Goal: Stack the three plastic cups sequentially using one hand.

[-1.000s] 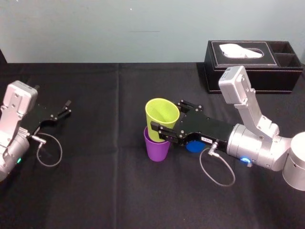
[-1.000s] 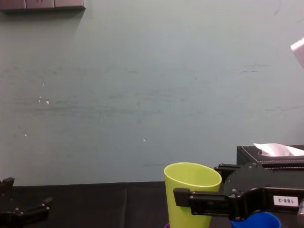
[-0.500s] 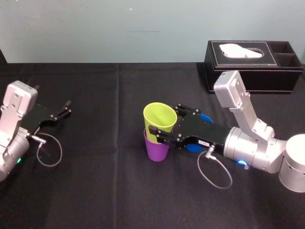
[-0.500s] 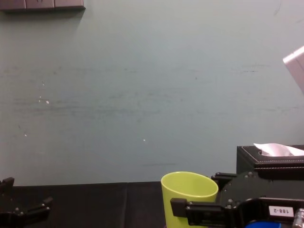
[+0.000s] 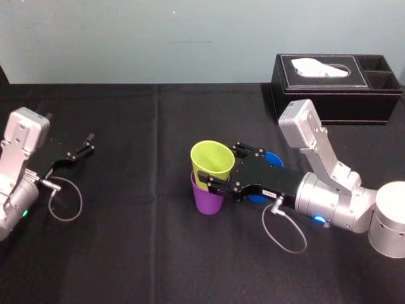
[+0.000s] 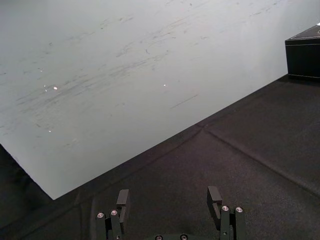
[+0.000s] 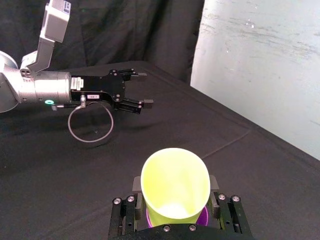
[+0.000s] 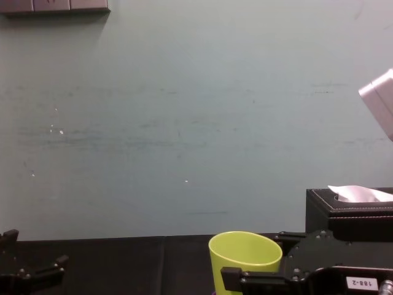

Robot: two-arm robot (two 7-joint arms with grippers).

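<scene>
The right gripper (image 5: 219,166) pinched the yellow-green cup (image 5: 212,161) between its jaws just below the rim, leaving the tapered base free to sink into the purple cup (image 5: 207,199) directly beneath its fingers; the base sat inside the purple rim, though I judged it not fully seated. The blue cup (image 5: 273,158) stood behind the fingertips, partly hidden under the gripper's body, handy for the last stacking step. The left gripper (image 5: 88,144) lay parked well beyond the cups, jaws spread and empty, as a one-handed task allows.
</scene>
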